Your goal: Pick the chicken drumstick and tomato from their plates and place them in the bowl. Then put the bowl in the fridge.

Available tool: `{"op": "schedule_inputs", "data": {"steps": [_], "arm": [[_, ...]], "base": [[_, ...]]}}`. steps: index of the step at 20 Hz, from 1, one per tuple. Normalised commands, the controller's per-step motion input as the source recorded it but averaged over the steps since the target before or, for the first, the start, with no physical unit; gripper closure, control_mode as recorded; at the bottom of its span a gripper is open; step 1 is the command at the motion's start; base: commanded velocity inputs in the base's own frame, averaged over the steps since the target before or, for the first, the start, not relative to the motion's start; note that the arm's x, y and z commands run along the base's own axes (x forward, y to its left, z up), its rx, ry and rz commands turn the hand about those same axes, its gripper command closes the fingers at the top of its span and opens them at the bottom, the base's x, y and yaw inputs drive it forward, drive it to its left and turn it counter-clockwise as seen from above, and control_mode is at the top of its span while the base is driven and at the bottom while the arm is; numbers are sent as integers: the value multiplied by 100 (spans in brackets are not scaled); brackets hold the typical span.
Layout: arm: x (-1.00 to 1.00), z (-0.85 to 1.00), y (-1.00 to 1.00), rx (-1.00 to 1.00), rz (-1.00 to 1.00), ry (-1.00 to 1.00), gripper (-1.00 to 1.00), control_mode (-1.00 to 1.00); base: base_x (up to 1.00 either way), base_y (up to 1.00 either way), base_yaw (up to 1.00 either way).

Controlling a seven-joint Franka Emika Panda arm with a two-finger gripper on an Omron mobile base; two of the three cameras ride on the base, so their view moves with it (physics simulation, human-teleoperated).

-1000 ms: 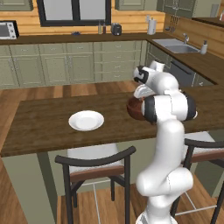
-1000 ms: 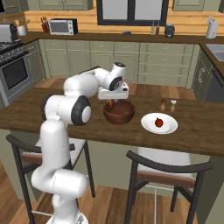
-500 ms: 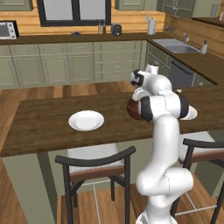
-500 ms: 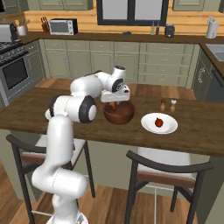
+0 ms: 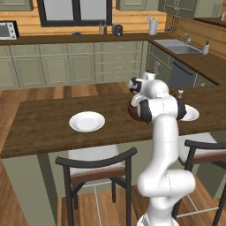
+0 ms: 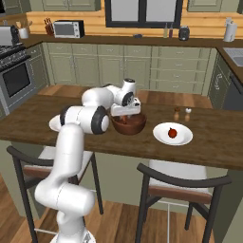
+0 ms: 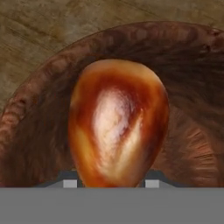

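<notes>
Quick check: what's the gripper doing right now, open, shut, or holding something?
Gripper: shut on the chicken drumstick, held just over the inside of the bowl.

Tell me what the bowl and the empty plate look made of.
Bowl: seemingly wood, dark brown, matte, with mottled grain on its thick rim. Plate: plain white, smooth, faintly glossy, probably ceramic, though the rendering leaves that open.
</notes>
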Motion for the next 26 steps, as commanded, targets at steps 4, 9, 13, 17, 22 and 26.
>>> {"op": "schedule_inputs", "data": {"steps": [4,9,13,17,22,26], "arm": [[0,-7,-17,0,0,0,-100,-100],[-5,23,-23,0,0,0,-100,-100],[-46,65,-21,0,0,0,-100,-100],[-100,10,-50,0,-1,-1,-100,-100],[-100,0,-87,-5,1,-10,-100,-100],[-60,14,-92,-12,0,-12,-100,-100]], "base": [[0,0,0],[0,0,0],[0,0,0],[0,0,0],[0,0,0],[0,0,0]]}}
